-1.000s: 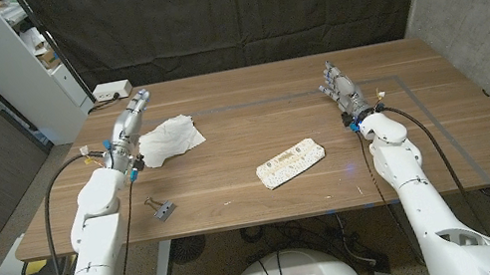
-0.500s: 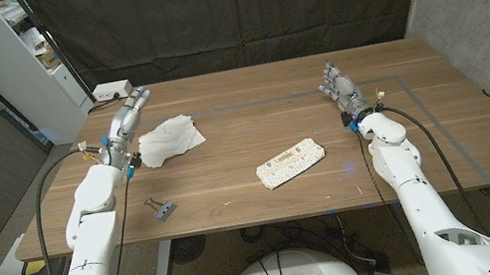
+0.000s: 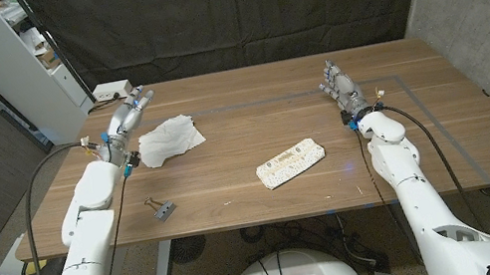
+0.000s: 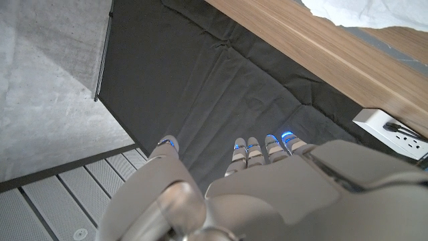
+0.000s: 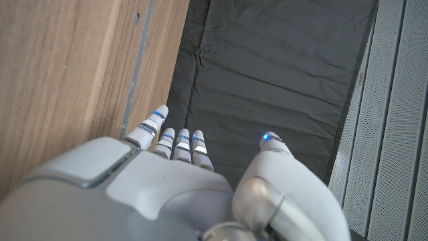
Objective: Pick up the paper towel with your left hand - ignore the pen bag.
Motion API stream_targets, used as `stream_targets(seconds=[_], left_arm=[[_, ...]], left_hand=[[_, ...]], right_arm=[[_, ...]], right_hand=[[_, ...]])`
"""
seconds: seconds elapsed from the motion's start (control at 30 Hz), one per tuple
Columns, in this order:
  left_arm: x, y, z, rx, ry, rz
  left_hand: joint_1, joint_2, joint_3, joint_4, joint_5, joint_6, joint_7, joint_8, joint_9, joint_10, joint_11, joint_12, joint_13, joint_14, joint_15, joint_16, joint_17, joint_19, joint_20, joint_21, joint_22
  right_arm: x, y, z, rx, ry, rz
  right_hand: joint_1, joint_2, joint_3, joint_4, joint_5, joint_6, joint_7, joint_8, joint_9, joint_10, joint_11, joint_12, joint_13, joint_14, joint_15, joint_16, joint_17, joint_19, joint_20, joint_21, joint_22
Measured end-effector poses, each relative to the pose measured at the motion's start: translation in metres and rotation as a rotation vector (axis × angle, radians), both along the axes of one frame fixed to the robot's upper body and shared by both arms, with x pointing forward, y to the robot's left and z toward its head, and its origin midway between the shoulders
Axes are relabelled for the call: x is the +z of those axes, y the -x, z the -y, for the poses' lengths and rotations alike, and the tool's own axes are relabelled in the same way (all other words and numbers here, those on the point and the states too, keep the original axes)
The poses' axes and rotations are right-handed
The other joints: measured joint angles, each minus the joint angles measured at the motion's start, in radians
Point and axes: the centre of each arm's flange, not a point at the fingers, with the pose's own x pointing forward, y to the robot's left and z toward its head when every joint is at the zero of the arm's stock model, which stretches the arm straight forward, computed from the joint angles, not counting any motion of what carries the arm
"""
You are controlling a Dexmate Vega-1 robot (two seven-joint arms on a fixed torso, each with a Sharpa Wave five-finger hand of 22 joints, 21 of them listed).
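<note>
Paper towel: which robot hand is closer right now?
Left. The left robot hand is open just beside the paper towel, at its outer far edge, not touching it. The right robot hand is open too, across the table, beyond the pen bag.

Wooden table [image 3: 229,160], dark tape lines on top. Crumpled white paper towel [image 3: 169,139] at the left, far side. Pale pen bag [image 3: 291,163] near the middle, lying slantwise. Small grey clip [image 3: 162,209] near the front edge, left of the bag.
</note>
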Motion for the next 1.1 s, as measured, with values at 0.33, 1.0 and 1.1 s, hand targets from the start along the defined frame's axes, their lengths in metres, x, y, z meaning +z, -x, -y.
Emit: stream_targets(seconds=[0.33,1.0,1.1], left_arm=[[0.004,0.003,-0.001,0.058,-0.054,0.006],[0.011,0.009,0.003,0.142,-0.174,0.018],[0.011,0.009,0.004,0.148,-0.188,0.015]], left_hand=[[0.006,0.006,0.001,-0.007,0.000,0.005,-0.005,0.000,0.000,0.005,0.002,0.000,0.000,0.000,0.000,0.000,-0.002,0.004,0.004,0.000,0.000],[0.018,0.018,0.008,-0.014,0.000,0.010,-0.011,0.000,0.000,0.012,-0.005,0.004,0.000,0.005,-0.005,0.000,-0.002,0.004,0.004,-0.004,0.000],[0.018,0.018,0.008,-0.014,0.000,0.010,-0.011,0.000,0.000,0.012,-0.005,0.004,0.000,0.005,-0.005,0.000,-0.002,0.004,0.004,-0.004,0.000]], right_arm=[[0.001,-0.003,-0.003,0.003,-0.004,-0.001],[0.001,-0.004,-0.004,-0.002,-0.009,0.001],[0.000,-0.005,-0.004,0.000,-0.009,0.002]], right_hand=[[0.000,0.000,0.000,0.000,0.000,0.000,0.000,0.000,0.000,0.000,0.000,0.000,0.000,0.000,0.000,0.000,0.000,0.000,0.000,0.000,0.000],[-0.007,0.007,-0.004,-0.004,0.000,0.002,0.002,0.000,0.000,0.000,0.000,0.000,0.000,0.000,0.000,0.000,-0.005,0.000,0.000,0.000,0.000],[-0.007,0.007,-0.004,-0.004,0.000,0.004,-0.001,0.000,0.000,0.000,0.000,0.000,0.000,0.000,0.000,0.000,-0.005,0.000,0.000,0.000,0.000]])
